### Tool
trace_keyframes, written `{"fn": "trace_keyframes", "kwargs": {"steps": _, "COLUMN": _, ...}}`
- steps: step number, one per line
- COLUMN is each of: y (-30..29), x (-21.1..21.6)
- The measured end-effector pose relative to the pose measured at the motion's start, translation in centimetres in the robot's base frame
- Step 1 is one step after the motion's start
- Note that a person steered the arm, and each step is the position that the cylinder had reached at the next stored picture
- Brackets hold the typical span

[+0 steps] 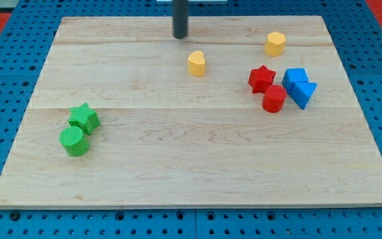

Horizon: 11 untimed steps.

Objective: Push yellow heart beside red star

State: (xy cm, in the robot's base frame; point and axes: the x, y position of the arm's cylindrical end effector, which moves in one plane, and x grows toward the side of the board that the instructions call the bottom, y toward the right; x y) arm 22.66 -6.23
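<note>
The yellow heart lies on the wooden board above the middle. The red star lies to its right, a clear gap between them. My tip stands near the view's top, a little up and to the left of the yellow heart, not touching it. No gripper is present.
A red cylinder sits just below the red star. A blue cube and a blue triangular block lie right of the star. A yellow hexagon is above the star. A green star and green cylinder lie at the left.
</note>
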Motion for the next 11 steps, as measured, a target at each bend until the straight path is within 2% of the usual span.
{"fn": "trace_keyframes", "kwargs": {"steps": 1, "y": -2.6, "x": 5.4}}
{"fn": "trace_keyframes", "kwargs": {"steps": 2, "y": 1.1, "x": 10.4}}
{"fn": "trace_keyframes", "kwargs": {"steps": 3, "y": 3.8, "x": 8.5}}
{"fn": "trace_keyframes", "kwargs": {"steps": 4, "y": 9.1, "x": 9.0}}
{"fn": "trace_keyframes", "kwargs": {"steps": 5, "y": 10.1, "x": 10.2}}
{"fn": "trace_keyframes", "kwargs": {"steps": 6, "y": 0.2, "x": 7.8}}
{"fn": "trace_keyframes", "kwargs": {"steps": 7, "y": -1.4, "x": 11.1}}
{"fn": "trace_keyframes", "kwargs": {"steps": 8, "y": 7.6, "x": 12.0}}
{"fn": "trace_keyframes", "kwargs": {"steps": 9, "y": 13.1, "x": 11.8}}
{"fn": "trace_keyframes", "kwargs": {"steps": 10, "y": 6.4, "x": 6.6}}
{"fn": "trace_keyframes", "kwargs": {"steps": 11, "y": 12.0, "x": 6.5}}
